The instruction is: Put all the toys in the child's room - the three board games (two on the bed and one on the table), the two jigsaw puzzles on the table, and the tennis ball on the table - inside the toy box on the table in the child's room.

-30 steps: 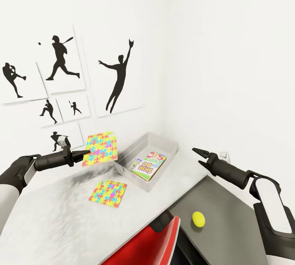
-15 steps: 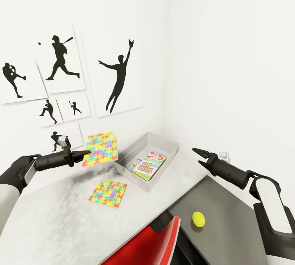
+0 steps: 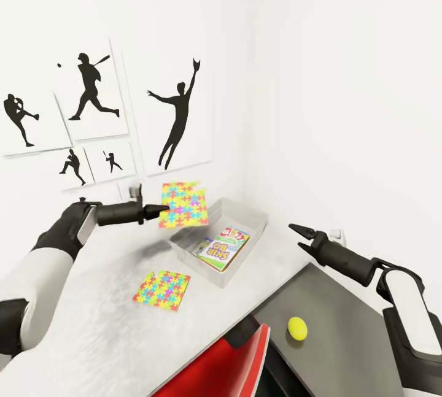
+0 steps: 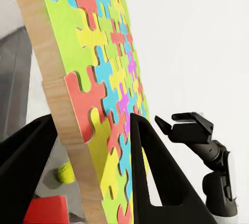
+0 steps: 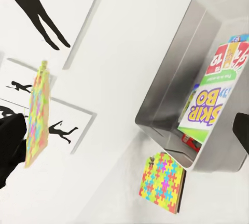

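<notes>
Since a second ago the left gripper has lifted and carried its jigsaw puzzle toward the toy box; its jaws clamp the thin square's edge, so the sheet of yellow, pink, blue, green and orange pieces hangs upright in the air by the box's far corner. The second jigsaw puzzle lies flat on the pale counter beside the box, where printed board games are stacked. The tennis ball sits on the darker counter section. The right gripper hovers empty, jaws parted.
</notes>
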### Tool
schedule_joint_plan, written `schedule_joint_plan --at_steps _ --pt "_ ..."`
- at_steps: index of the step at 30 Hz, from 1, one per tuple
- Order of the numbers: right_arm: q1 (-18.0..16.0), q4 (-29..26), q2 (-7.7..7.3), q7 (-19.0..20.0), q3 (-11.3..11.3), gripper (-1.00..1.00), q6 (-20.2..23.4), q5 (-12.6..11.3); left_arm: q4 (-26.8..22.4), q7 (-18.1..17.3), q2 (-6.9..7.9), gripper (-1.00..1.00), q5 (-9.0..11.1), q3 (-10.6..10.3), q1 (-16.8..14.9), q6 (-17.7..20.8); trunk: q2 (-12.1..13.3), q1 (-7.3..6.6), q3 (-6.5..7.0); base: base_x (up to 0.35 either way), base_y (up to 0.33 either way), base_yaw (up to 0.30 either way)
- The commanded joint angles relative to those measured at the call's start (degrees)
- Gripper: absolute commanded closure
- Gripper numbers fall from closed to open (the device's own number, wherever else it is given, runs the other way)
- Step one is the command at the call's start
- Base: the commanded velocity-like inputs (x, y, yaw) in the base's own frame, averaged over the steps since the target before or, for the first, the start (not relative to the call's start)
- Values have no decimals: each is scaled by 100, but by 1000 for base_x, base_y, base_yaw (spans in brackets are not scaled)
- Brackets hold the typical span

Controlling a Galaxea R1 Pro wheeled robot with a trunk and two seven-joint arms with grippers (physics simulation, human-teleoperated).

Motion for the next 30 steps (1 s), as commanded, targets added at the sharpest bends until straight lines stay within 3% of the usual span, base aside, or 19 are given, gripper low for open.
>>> schedule_joint_plan --at_steps 1,10,13,19,23,26,30 --pt "-3 -5 -1 -14 -8 -100 29 -21 4 152 -108 100 -24 -1 -124 25 -14 4 -15 0 0 0" --pt "34 -12 -15 0 -25 -100 109 -17 173 2099 -997 100 -27 -2 -771 -11 -14 4 -15 0 0 0" --pt "41 -12 -23 0 -34 -100 119 -15 219 2403 -1201 100 -37 -2 -863 -37 -14 4 -15 0 0 0" --pt "41 -12 -21 0 -32 -100 122 -15 395 2505 -1312 100 -57 -2 -901 -152 -14 4 -15 0 0 0" --pt "51 25 -83 130 -162 -100 192 26 262 2376 -1181 100 -176 -127 -1032 -281 -14 4 -15 0 0 0" --pt "21 35 15 95 -159 -100 95 3 165 2413 -1120 100 -264 -218 -1130 -380 -14 4 -15 0 0 0" --pt "80 104 105 10 -157 -100 97 29 167 2492 -1248 100 -319 -130 -1081 -390 -14 4 -15 0 0 0"
